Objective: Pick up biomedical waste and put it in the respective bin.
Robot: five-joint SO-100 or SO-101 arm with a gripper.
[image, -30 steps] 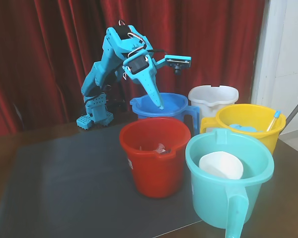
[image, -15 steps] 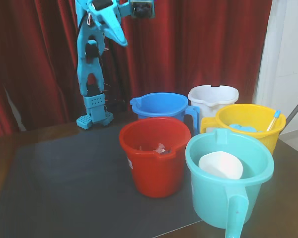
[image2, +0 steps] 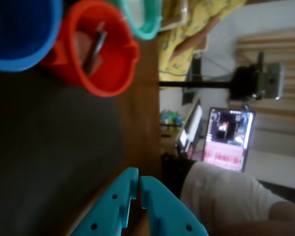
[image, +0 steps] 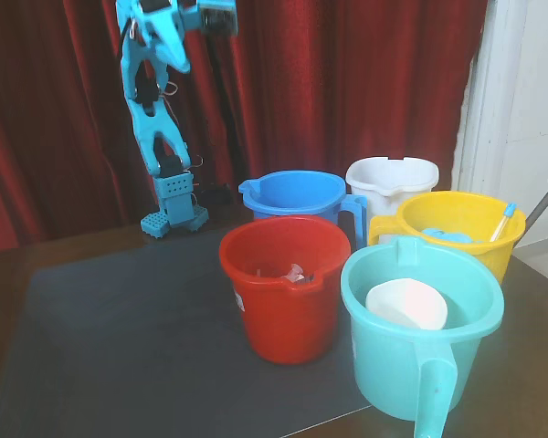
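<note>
The turquoise plastic arm point(image: 160, 100) stands folded upright at the far side of the desk point(image: 18, 265), in front of a deep red pleated curtain point(image: 347, 82). Its pincer point(image2: 138, 180) shows in the wrist view as two flat teal fingers with small holes, pressed nearly together with only a thin slit between them and nothing held.

A dark matte mat point(image: 119, 338) covers most of the brown wooden desk. On it sits the red bucket point(image: 285, 285), round, glossy plastic, with a small pouring lip and a white label low on its side. In the wrist view a slim dark stick, apparently the syringe point(image2: 95, 49), lies slanted inside the red bucket point(image2: 101, 46), leaning against its inner wall; the blur hides its details.

Clustered around it are other smooth round plastic buckets: a blue one point(image: 297, 193) behind, a white one point(image: 391, 180) further back, a yellow one point(image: 461, 226) holding a thin stick with a blue tip point(image: 503, 222), and a teal one point(image: 420, 333) with a handle, nearest the camera, containing a pale rounded object point(image: 405, 304).
</note>
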